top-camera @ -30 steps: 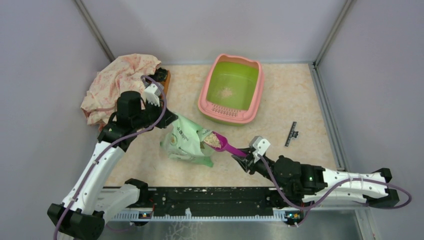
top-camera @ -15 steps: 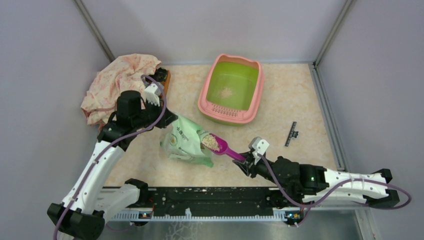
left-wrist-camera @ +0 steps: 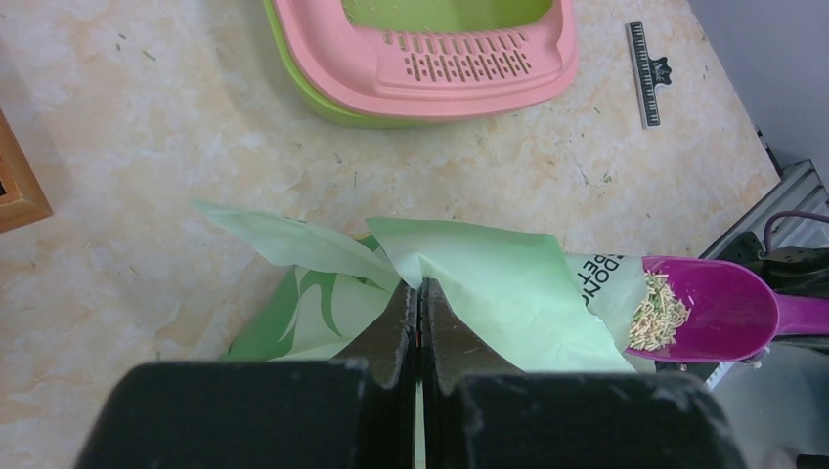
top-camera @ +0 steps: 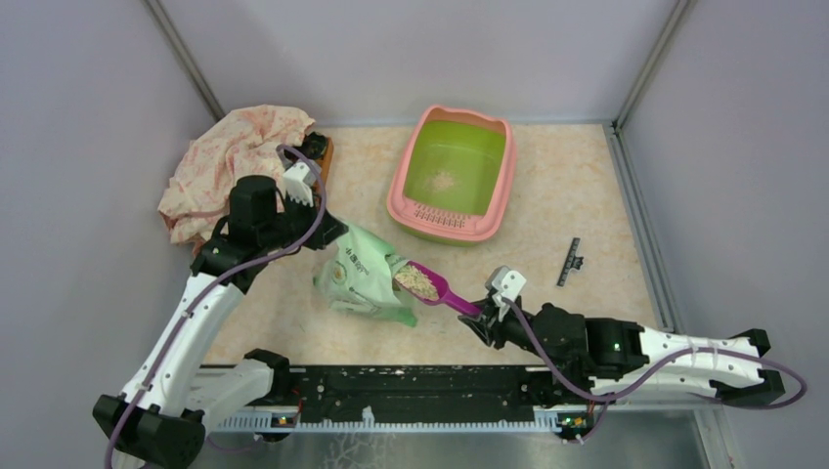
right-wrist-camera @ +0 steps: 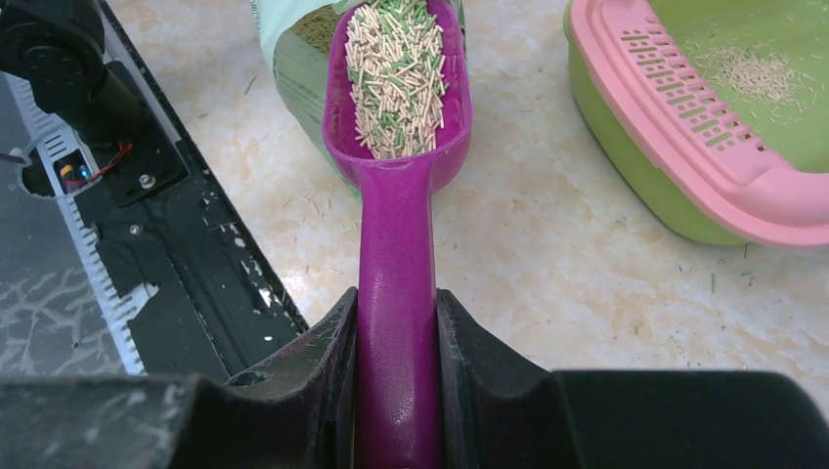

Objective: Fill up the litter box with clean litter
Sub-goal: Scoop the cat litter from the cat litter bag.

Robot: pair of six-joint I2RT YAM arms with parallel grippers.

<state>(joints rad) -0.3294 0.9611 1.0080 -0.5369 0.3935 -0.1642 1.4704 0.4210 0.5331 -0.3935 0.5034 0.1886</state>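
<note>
The left gripper (left-wrist-camera: 418,293) is pinching a fold of the light green bag (top-camera: 364,278) with jaws fully closed. At the bag's mouth the magenta scoop (right-wrist-camera: 396,225), heaped with clean litter (right-wrist-camera: 396,68), is being clamped by its handle in the right gripper (right-wrist-camera: 396,332); the litter box (top-camera: 401,200) is sitting beyond, apart, holding a small patch of granules.

A light green printed bag (top-camera: 364,278) lies crumpled on the beige marbled table (top-camera: 587,186), its mouth turned to the right. A magenta plastic scoop (top-camera: 447,291) has its bowl at that mouth, with the handle slanting away from the bag to the near right. Behind and left of the bag, a pink flowered cloth (top-camera: 235,161) is heaped in the corner beside a brown wooden piece (top-camera: 326,152). Well to the bag's right lies a small black ruled strip (top-camera: 570,261).
</note>
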